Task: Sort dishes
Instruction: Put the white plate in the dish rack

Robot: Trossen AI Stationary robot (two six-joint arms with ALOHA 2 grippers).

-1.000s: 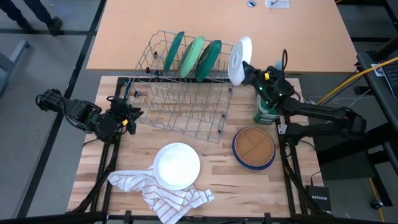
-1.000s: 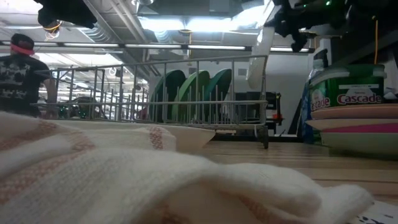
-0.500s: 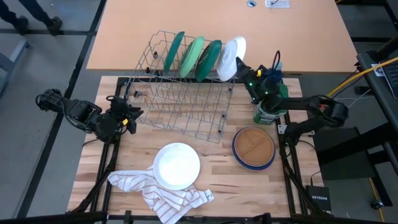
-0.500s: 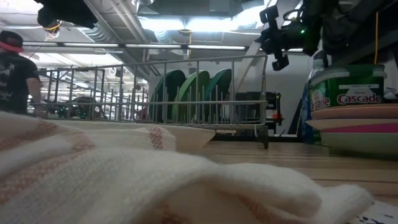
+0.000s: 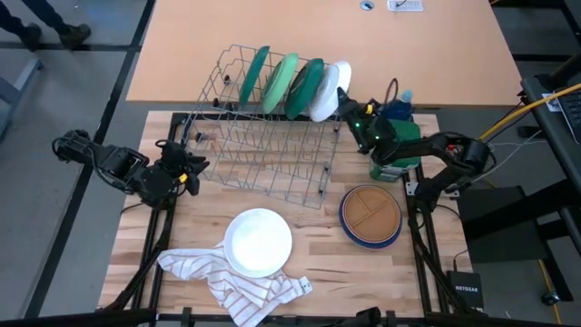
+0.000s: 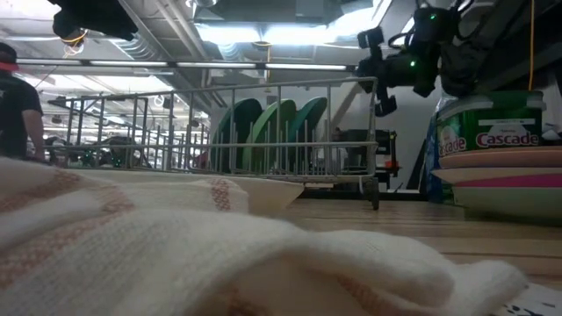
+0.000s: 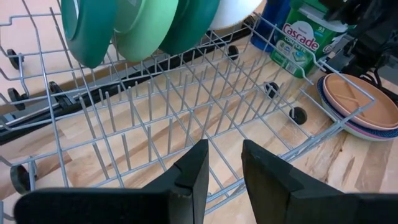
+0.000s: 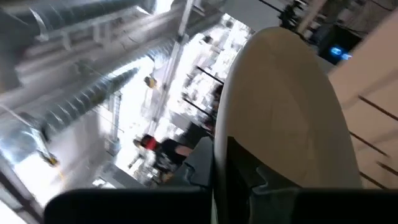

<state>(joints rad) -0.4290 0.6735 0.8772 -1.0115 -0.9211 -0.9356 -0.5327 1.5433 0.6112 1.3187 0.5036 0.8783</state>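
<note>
Sorting in progress, seen from above. The right gripper was clamped on the rim of a white plate, holding it tilted at the right end of the wire rack, just beside the three plates standing there: a dark green plate, a light green plate and a second dark green plate. Whether the white plate already sat between the tines could not be told. Three dishes thus appeared racked and a fourth nearly so. Left on the surface were a white bowl touching the striped cloth and a stack topped by a tan divided plate. The left gripper waited at the rack's left end, partly parted and empty.
</note>
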